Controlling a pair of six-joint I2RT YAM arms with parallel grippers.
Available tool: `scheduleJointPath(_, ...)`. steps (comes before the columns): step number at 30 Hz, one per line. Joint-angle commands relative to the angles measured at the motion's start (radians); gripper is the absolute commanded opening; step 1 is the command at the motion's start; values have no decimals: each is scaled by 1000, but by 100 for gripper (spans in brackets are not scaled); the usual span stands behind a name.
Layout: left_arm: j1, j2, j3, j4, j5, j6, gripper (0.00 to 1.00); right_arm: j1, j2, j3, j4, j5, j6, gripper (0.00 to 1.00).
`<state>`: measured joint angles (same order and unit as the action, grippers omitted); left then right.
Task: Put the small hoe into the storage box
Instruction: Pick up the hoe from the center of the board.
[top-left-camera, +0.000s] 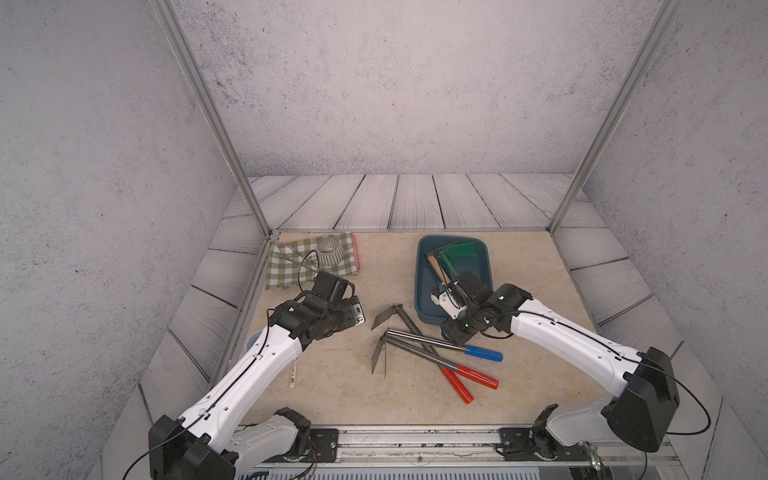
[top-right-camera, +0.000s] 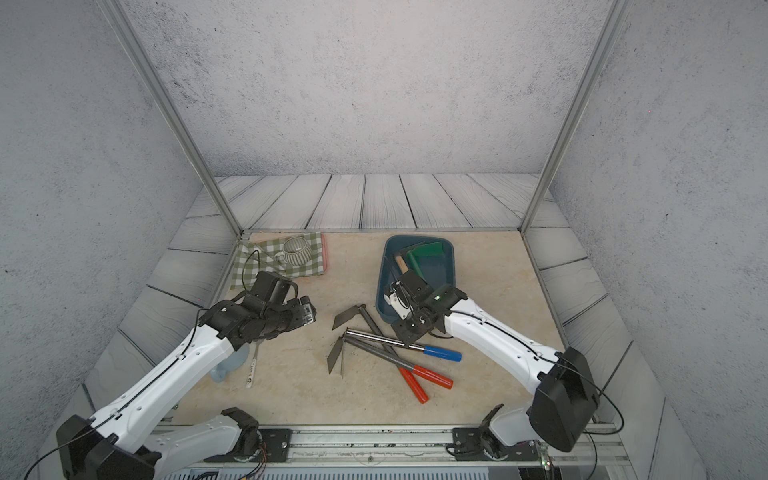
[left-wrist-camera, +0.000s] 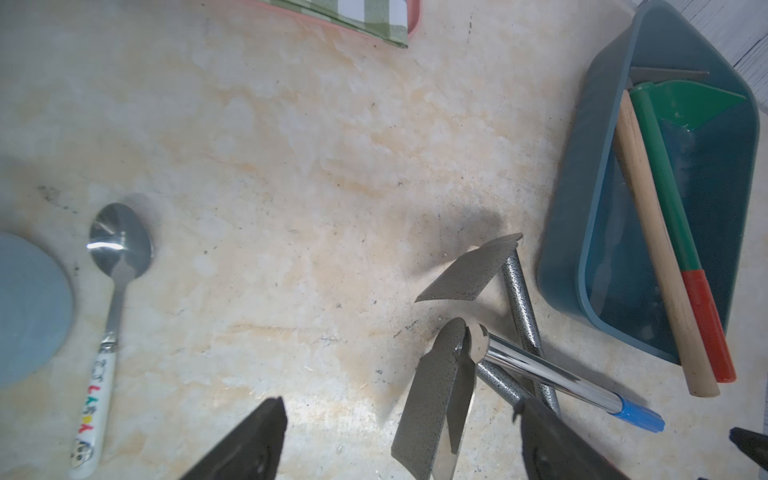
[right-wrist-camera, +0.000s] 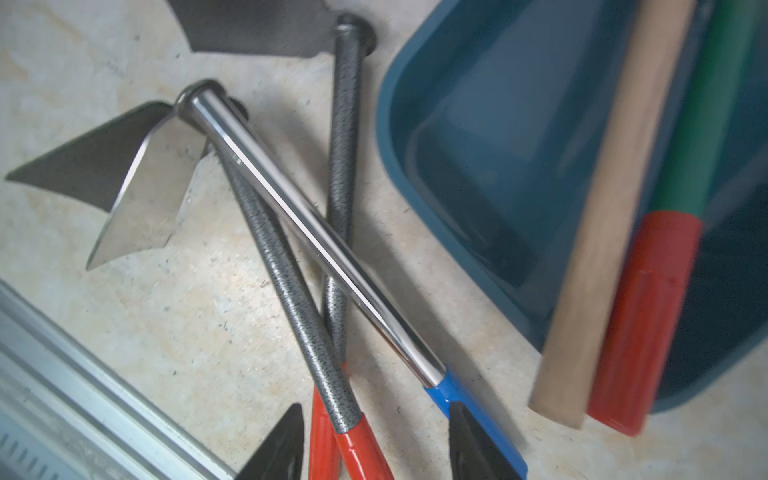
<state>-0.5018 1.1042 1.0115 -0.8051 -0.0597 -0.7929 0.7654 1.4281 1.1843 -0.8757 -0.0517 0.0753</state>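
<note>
Grey speckled walls (top-left-camera: 395, 104) and printed pale planks (top-left-camera: 415, 203) enclose a beige marbled tabletop (top-left-camera: 332, 399), with a metal rail (top-left-camera: 415, 440) set along its near edge.

Toward the far right the storage box (top-left-camera: 422, 291) is placed lengthwise. Two hoes are already laid in it, a green hoe (left-wrist-camera: 667, 187) and a wooden-handled hoe (left-wrist-camera: 653, 216). Their blades are at the far end and their handles are propped over the near rim, seemingly because the box is hardly longer than they are.

Just beside the box's near left corner, three more small hoes (top-right-camera: 386, 340) are crossed in a heap on the table. A chrome hoe (top-left-camera: 428, 340) with a blue grip is laid on top of two grey hoes (right-wrist-camera: 284, 282) with red grips, so it can probably be lifted first.

The right gripper (right-wrist-camera: 374, 436) is hung over the grip ends, close to the box. Its fingers (right-wrist-camera: 282, 449) are held apart around the red grips, with the blue grip beside one finger; nothing is seen to be clamped. The left gripper (left-wrist-camera: 401, 419) is parked left of the heap, its fingers (left-wrist-camera: 249, 449) spread wide and empty, probably out of the way.

At the far left a ribbed mug (top-left-camera: 328, 251) is stood on a checked cloth (top-left-camera: 291, 270). A spoon (left-wrist-camera: 120, 245) and a pale blue disc (left-wrist-camera: 29, 311) are seen near the left arm.
</note>
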Motion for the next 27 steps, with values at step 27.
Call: scheduleJointPath(27,7,-43,-24,-47,-70,66,91,35,373,110,148,-93,-183,50)
